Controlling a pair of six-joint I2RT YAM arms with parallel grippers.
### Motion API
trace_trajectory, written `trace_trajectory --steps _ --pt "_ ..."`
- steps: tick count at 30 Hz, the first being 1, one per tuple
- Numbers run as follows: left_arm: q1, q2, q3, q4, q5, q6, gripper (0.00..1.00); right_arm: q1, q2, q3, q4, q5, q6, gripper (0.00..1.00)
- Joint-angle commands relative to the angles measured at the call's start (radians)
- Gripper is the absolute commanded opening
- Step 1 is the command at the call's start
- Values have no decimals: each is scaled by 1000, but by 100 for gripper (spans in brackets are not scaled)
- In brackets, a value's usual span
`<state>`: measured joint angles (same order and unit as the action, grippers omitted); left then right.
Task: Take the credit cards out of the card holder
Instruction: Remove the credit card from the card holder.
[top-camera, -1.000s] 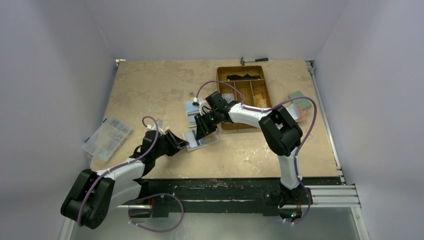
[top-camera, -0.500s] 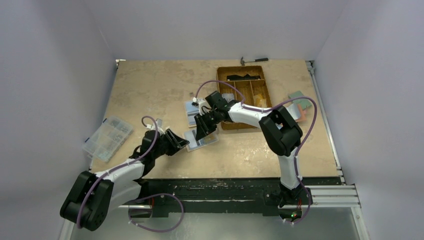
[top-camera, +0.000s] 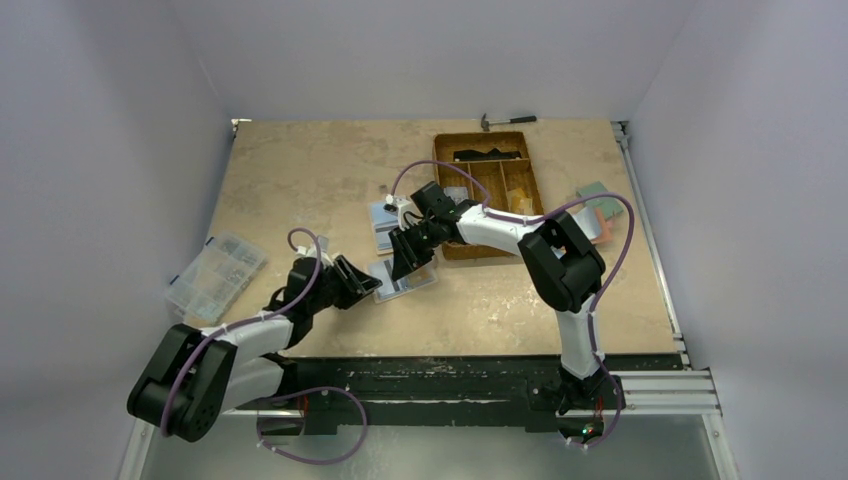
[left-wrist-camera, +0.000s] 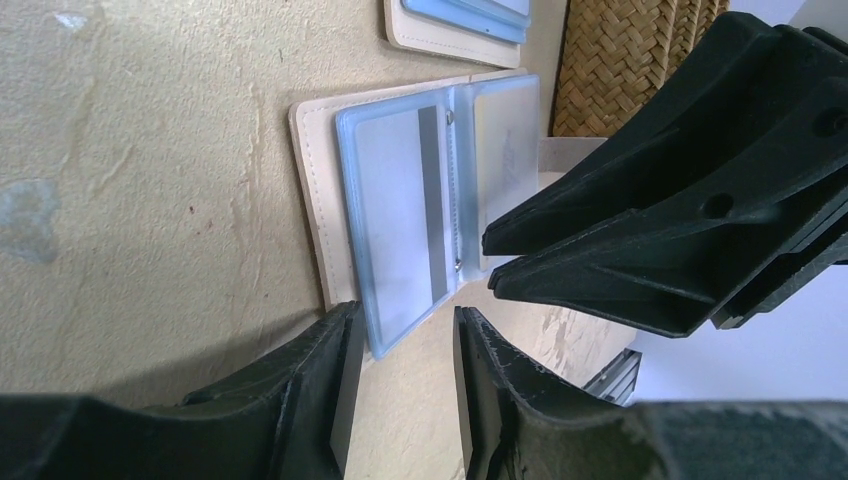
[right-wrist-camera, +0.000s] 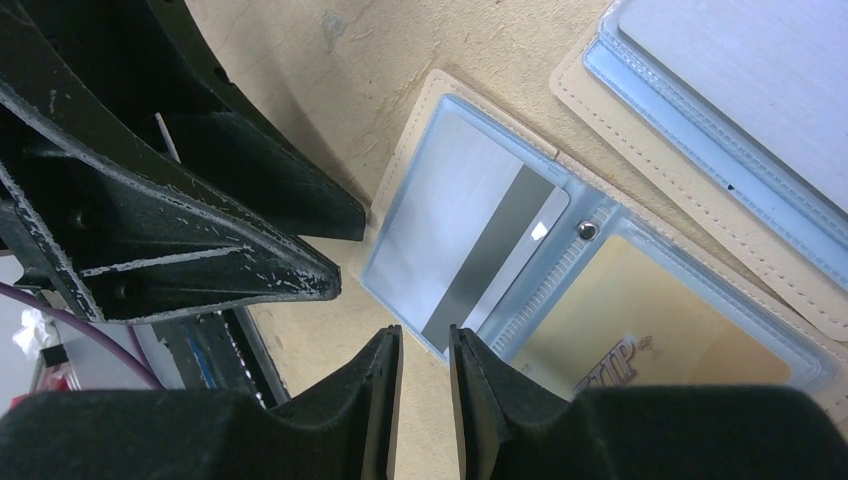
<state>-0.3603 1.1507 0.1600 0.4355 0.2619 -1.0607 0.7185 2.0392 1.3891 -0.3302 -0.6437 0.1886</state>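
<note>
Change is small: your left gripper (left-wrist-camera: 400, 325) has spread a little wider and straddles the near corner of the blue sleeve (left-wrist-camera: 348, 200) without pinching it. Your right gripper (right-wrist-camera: 420, 345) hovers, barely parted, holding nothing. The card holder (top-camera: 403, 277) lies open mid-table (top-camera: 300, 170), toward the near edge. The credit cards (left-wrist-camera: 400, 210) are not out yet.

Card holder (top-camera: 416, 283) boxed in: left gripper (top-camera: 373, 288) near-left, right gripper (top-camera: 401, 271) above, tray (top-camera: 521, 180) far-right.
</note>
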Motion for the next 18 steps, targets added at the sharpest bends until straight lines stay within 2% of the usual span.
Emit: trace_trajectory --steps 1,18 --pt "-2 24 41 67 18 -3 41 -6 -15 34 -3 -1 -11 32" --pt "-13 74 67 66 16 -6 41 -7 -15 33 -3 -3 -8 32"
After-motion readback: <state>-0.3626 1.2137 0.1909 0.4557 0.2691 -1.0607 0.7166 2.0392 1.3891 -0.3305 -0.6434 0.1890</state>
